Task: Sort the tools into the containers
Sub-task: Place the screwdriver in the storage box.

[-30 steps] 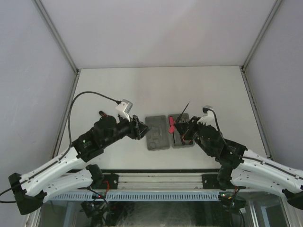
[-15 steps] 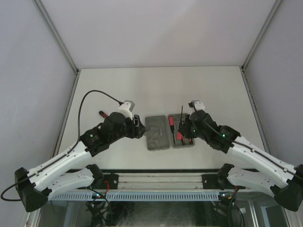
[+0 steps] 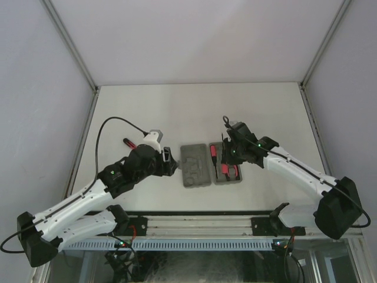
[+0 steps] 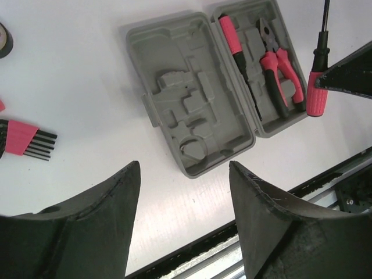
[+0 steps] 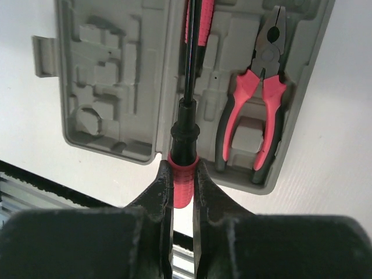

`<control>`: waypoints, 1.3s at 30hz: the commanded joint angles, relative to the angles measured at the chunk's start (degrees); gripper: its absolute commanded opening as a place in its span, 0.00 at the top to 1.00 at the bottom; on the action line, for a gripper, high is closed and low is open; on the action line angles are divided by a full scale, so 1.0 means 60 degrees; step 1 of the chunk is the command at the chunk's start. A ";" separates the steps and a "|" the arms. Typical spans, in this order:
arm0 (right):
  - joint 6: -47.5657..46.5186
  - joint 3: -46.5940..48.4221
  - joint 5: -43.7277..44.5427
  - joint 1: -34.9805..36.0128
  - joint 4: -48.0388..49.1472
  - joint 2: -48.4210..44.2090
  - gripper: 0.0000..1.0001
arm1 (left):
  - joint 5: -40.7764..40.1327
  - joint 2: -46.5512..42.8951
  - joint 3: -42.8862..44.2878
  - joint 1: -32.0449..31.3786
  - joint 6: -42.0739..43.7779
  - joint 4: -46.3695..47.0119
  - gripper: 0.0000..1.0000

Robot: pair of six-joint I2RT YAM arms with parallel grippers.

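**A:** Grey trays: where are they sitting?

**B:** The left tray [image 4: 174, 99] and the right tray [image 4: 251, 40] are lying open on the white table [image 4: 87, 70]. They are filling the upper middle of the left wrist view, with their inner edges touching.

**A:** What is the right gripper [image 5: 183, 174] doing?

**B:** It is pinching the red handle of a screwdriver [image 5: 185, 145], jaws narrow around it. In its own view the black shaft is pointing up the frame, over the right tray. I cannot tell whether the tip is touching anything.

**A:** And what is lying in that tray?

**B:** The pliers [image 4: 280, 78] are resting along its right side, handles toward the bottom of the frame. A second screwdriver [image 4: 235, 49] is lying along its left side.

**A:** And the left gripper [image 4: 183, 168]?

**B:** It is hovering with its jaws wide and nothing between them. In its own view it is sitting low in the frame, below the left tray.

**A:** Is anything lying outside the trays?

**B:** A red-and-black set of keys [image 4: 23, 138] is lying at the left edge of that view. A dark ring [image 4: 4, 39] is showing at the upper left, partly cut off.
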 commanded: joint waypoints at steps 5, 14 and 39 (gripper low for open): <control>-0.0405 0.0603 -0.0387 -0.0180 0.0135 0.1227 1.00 | -0.0399 -0.0252 -0.0179 0.0044 -0.0063 -0.0049 0.31; -0.0408 0.0958 -0.0232 -0.0189 0.0110 0.2217 1.00 | -0.0393 -0.0339 -0.0294 0.0040 -0.0019 -0.0013 0.31; -0.0497 0.1657 -0.0045 -0.0174 -0.0263 0.3357 1.00 | -0.0294 0.0135 0.0222 0.0040 0.0128 0.0364 0.33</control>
